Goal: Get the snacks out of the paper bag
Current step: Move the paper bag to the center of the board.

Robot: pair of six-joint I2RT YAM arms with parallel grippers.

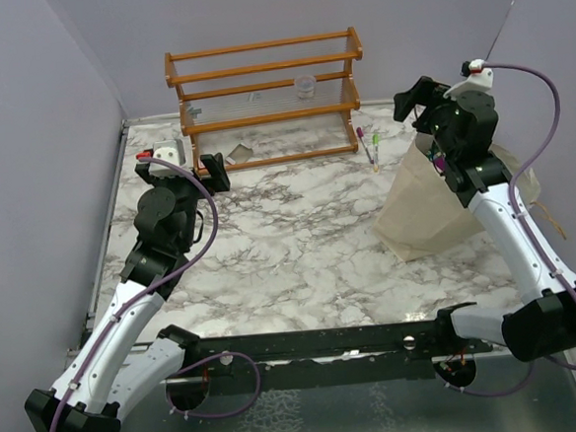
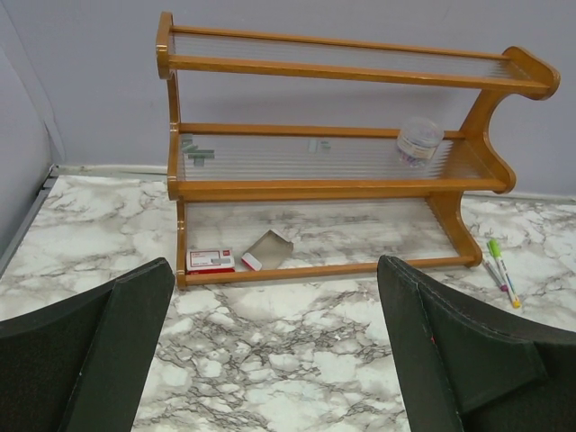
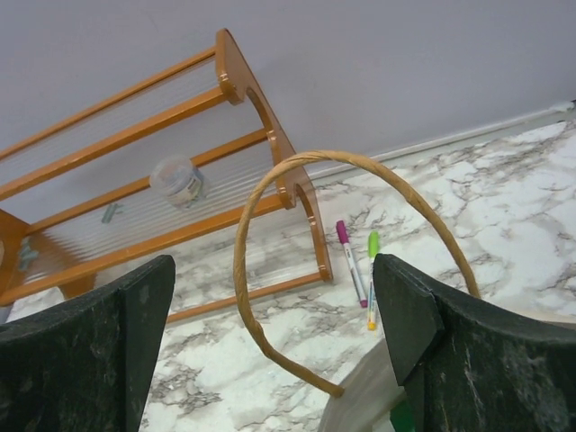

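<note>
The cream paper bag (image 1: 426, 211) stands at the right of the marble table, its mouth under my right arm. Its tan loop handle (image 3: 270, 180) arches between my right fingers in the right wrist view, with the bag's rim (image 3: 360, 405) just below. The snacks are mostly hidden inside; a purple bit (image 1: 441, 164) shows at the mouth and a green sliver (image 3: 402, 418) by my right finger. My right gripper (image 1: 421, 103) (image 3: 274, 351) is open and empty above the bag. My left gripper (image 1: 179, 169) (image 2: 274, 360) is open and empty over bare table at the left.
A wooden slatted rack (image 1: 265, 99) (image 2: 333, 162) stands at the back wall with a small clear cup (image 2: 419, 141) on its middle shelf. A red-white box (image 2: 210, 260) lies under it. Two pens (image 1: 370, 143) (image 3: 351, 261) lie between rack and bag.
</note>
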